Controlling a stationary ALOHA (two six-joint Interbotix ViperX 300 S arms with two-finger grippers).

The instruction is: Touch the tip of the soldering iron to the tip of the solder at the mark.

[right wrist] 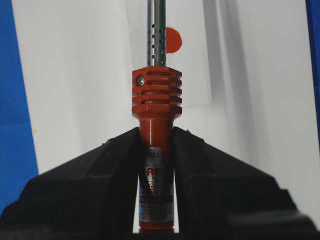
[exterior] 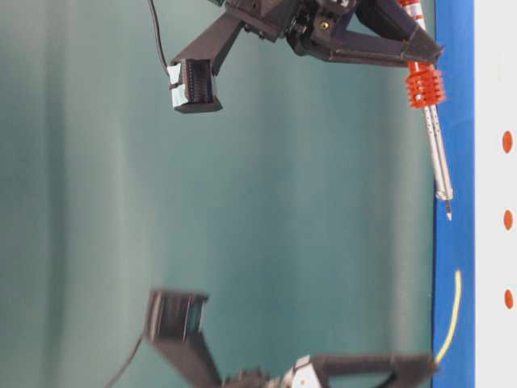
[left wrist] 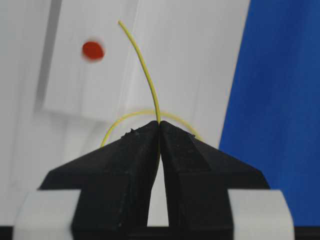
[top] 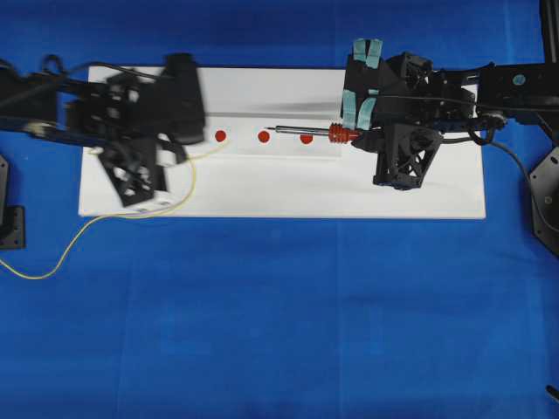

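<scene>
Right claw [right wrist: 156, 142] clamped on soldering iron [right wrist: 156, 107] | left claw [left wrist: 160, 131] pinching solder [left wrist: 145, 70] | iron tip over middle red mark [top: 264, 136], solder tip left of it, apart | risk: floppy wire swings, tips miss

Matt black plastic on both grippers, left [left wrist: 160, 131] and right [right wrist: 156, 142], a little rough at the edges. The iron [right wrist: 155, 150] shows a glossy orange-red body, ribbed collar and bright perforated metal shaft; the solder [left wrist: 145, 70] is a smooth yellow wire. Underneath, a matt white board [top: 262, 188] on matt blue cloth [top: 288, 314].
</scene>
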